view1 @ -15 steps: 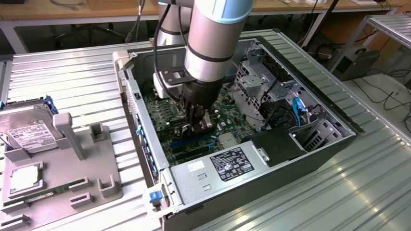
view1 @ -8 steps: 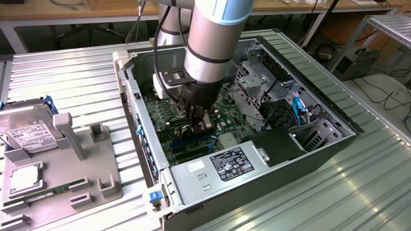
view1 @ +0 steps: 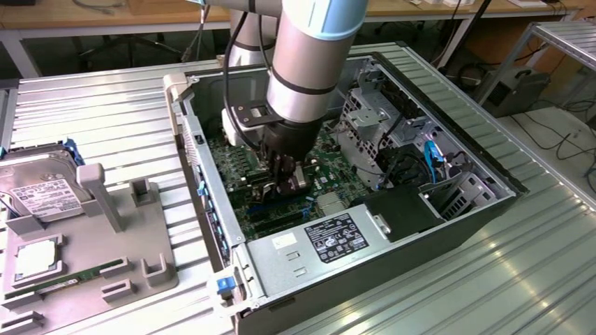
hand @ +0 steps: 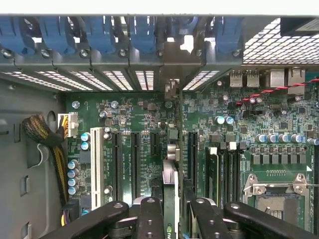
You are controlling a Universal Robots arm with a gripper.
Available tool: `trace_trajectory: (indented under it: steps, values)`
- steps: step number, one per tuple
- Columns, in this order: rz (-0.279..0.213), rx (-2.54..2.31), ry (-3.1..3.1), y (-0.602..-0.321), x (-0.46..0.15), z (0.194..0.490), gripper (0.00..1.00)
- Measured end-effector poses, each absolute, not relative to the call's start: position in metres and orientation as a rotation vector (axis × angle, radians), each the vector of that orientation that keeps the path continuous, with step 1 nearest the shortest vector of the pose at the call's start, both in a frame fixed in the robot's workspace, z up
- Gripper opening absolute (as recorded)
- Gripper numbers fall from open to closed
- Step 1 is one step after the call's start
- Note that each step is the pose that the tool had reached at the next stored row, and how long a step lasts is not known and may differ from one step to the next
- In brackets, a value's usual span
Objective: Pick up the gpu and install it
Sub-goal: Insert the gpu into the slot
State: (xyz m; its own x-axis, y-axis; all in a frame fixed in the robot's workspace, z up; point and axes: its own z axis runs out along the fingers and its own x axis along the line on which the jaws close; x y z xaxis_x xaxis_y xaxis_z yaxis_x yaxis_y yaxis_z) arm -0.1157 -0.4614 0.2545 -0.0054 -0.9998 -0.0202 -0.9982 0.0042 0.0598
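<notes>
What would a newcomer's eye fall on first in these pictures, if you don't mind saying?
Most striking is the big silver arm plunging into the open computer case, its gripper low over the green motherboard. In the wrist view the fingers clamp the gpu edge-on above the slots. At the exterior view's left, a hard drive lies on a grey tray.

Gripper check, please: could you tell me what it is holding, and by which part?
The gripper holds the gpu edge-on by its upper edge, fingers on either face, over the motherboard slots.

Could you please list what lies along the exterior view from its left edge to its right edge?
Hard drive → grey parts holder → open computer case → gripper holding the gpu → power supply → blue cables.
</notes>
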Motion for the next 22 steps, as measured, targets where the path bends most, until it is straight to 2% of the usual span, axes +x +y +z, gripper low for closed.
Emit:
trace_trajectory:
  steps: [8,9,11,19,20,21,22]
  values:
    - [-0.088,2.196,-2.207,-0.461,-0.116,0.253,0.27]
    - [-0.087,2.195,-2.206,-0.461,-0.116,0.254,0.34]
    - [-0.087,2.195,-2.206,-0.461,-0.116,0.256,0.34]
    - [-0.087,2.195,-2.207,-0.461,-0.116,0.286,0.34]
    - [-0.087,2.195,-2.207,-0.461,-0.116,0.288,0.33]
    - [-0.087,2.195,-2.207,-0.461,-0.116,0.289,0.26]
    - [-0.087,2.195,-2.207,-0.461,-0.117,0.289,0.26]
